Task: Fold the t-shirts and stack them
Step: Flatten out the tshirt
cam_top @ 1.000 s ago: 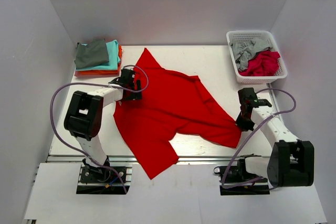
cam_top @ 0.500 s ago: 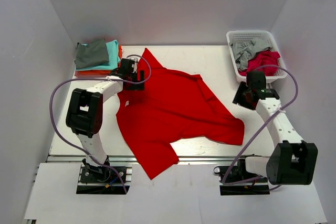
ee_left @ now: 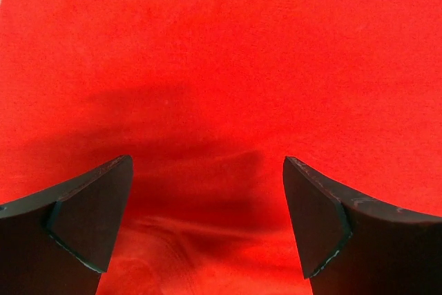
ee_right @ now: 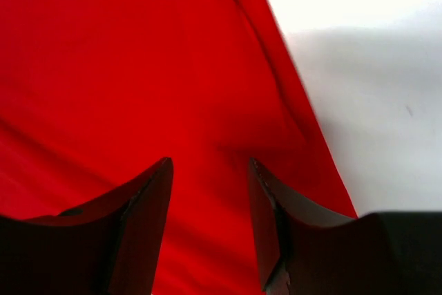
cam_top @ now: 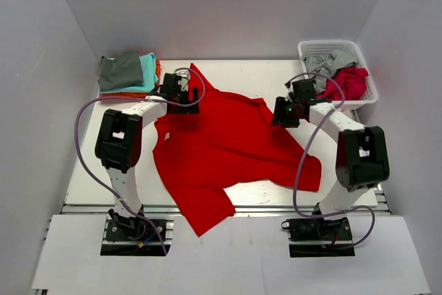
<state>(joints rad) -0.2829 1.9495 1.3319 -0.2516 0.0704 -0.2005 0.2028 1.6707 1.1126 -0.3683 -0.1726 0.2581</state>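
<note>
Red t-shirt (cam_top: pixel 228 153) on tabletop (cam_top: pixel 276 74), left gripper (cam_top: pixel 193 98) and right gripper (cam_top: pixel 276 113) spread over its far edge, basket (cam_top: pixel 342 103) seen only overhead

the red t-shirt (cam_top: pixel 228 146) is soft matt cloth, fine-grained up close, with shallow creases. the folded stack (cam_top: pixel 128 74) at the table's far left corner is the same matt cloth, grey over teal over orange. the basket (cam_top: pixel 324 43) at the far right corner is white openwork plastic, holding a crumpled grey shirt (cam_top: pixel 331 60) and crimson shirt (cam_top: pixel 352 81). the table (cam_top: pixel 235 77) is smooth, white and matt, and a bare-metal rail (cam_top: pixel 262 206) runs along its near edge. the left gripper (ee_left: pixel 207 170) and right gripper (ee_right: pixel 210 170) have dark, matt fingers that look like hard plastic.
</note>
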